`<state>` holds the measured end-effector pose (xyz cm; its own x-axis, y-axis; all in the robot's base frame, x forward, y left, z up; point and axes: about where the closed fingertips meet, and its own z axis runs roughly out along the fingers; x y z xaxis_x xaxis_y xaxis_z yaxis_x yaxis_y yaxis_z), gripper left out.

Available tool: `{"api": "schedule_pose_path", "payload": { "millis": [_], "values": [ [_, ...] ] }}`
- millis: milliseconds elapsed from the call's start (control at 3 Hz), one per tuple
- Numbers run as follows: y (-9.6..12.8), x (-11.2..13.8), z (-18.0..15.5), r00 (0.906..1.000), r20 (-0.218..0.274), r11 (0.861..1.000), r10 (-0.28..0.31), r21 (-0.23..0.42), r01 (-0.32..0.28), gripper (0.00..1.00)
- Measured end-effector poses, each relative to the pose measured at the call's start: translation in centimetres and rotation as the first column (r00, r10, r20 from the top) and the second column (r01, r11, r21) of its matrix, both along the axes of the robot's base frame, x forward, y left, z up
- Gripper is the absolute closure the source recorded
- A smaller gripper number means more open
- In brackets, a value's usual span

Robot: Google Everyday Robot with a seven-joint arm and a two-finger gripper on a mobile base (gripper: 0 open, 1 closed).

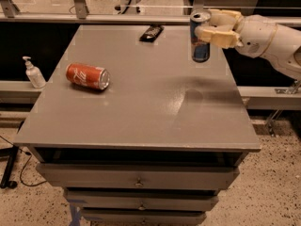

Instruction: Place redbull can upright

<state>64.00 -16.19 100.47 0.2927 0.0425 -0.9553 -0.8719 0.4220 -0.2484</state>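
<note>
Far right of the grey table (141,121), my gripper (205,31) is clenched on the redbull can (201,52), gripping its upper half from the side. The can is upright in the grip, silver top up. Its shadow falls nearer on the tabletop, so I judge that it hangs above the surface rather than resting on it.

I expect the can to handle as a light, stiff but thin-walled thing. The smooth metal may slip in a loose grip and dent under a hard one. Being tall and slim, it will tip easily if it lands off-level. A side hold on the upper body, as now, looks right to me, because it leaves the base free to meet the table flat before I let go.

By my count there is one redbull can. One red soda can (88,76) lies on its side well apart to the left, and one dark packet (151,32) sits near the far edge. One pump bottle (33,73) stands on the ledge beside the table.
</note>
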Motion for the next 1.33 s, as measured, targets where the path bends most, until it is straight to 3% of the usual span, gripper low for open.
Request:
{"api": "schedule_pose_path", "payload": {
  "millis": [333, 667, 1333],
  "values": [
    [-1.9, 0.4, -0.6, 0.9993, 0.026, 0.994, -0.028, 0.105, 0.025, 1.00],
    [-4.0, 1.2, -1.4, 0.9976, 0.031, 0.985, -0.062, 0.166, 0.056, 1.00],
    [-7.7, 3.2, -3.1, 0.9903, 0.006, 0.981, -0.139, 0.136, 0.137, 1.00]
  ]
}}
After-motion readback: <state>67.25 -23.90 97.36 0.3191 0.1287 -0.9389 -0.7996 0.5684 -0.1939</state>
